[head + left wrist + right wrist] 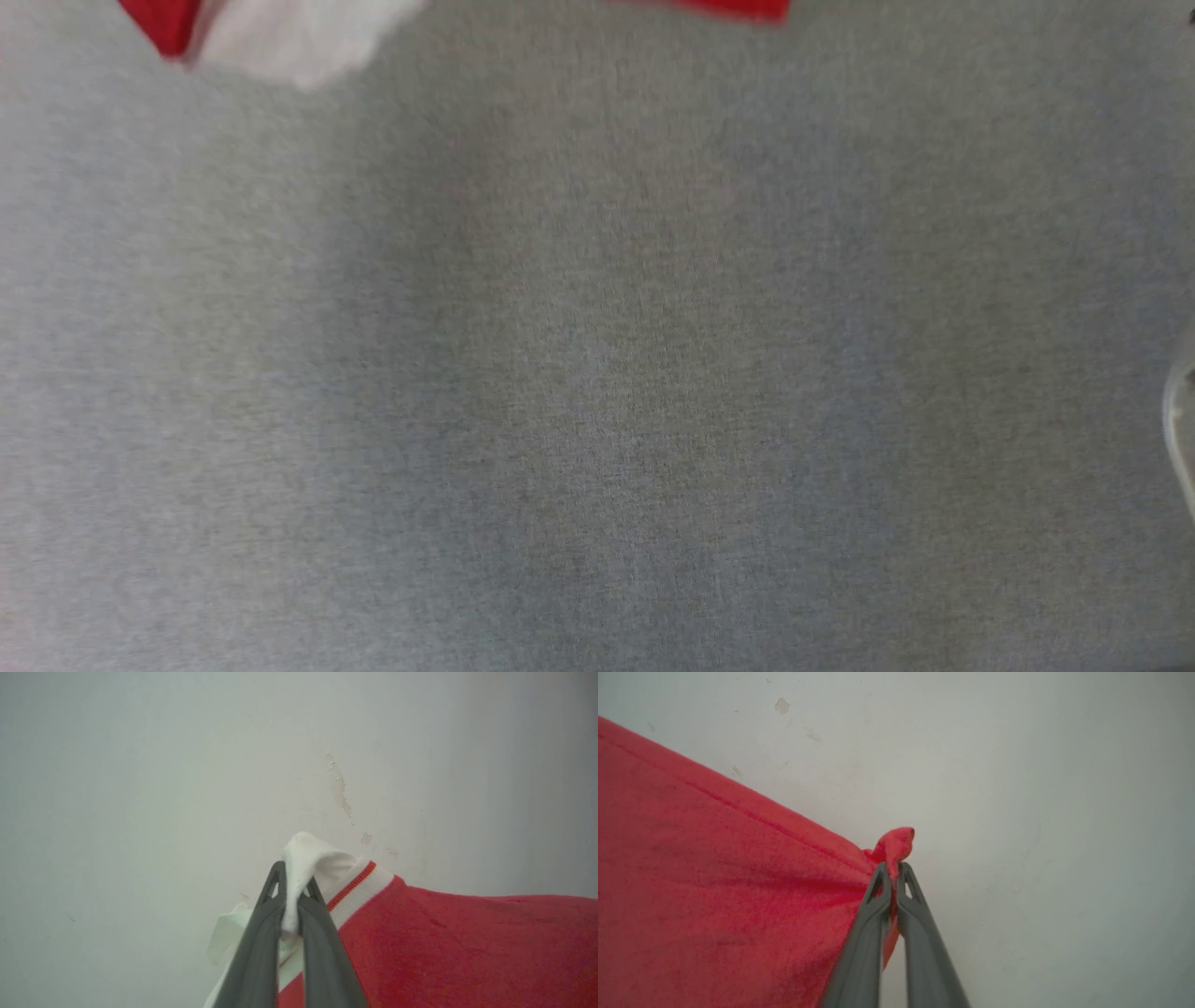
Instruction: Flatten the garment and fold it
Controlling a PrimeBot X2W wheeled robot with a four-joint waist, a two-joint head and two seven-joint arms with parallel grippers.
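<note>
Garment (467, 947) hangs stretched between the two grippers in front of a pale wall (140, 765) with a flaked patch of paint (341, 788). In the left wrist view the left gripper (294, 877) is closed on a bunched fold of white sleeve fabric, which pokes up past its fingertips. Just beside the grip runs the white trim with its thin red stripe, and the red body spreads away to that view's right edge.

In the right wrist view the right gripper (893, 868) is clamped on a small puckered corner of the red cloth (714, 882). A seam line runs from that corner toward the upper left of that view.

The head view is blurred. A grey tabletop (597, 373) lies below, and bits of the garment show at the top edge: a white sleeve (299, 37) with red on either side. Whether these touch the tabletop I cannot tell
</note>
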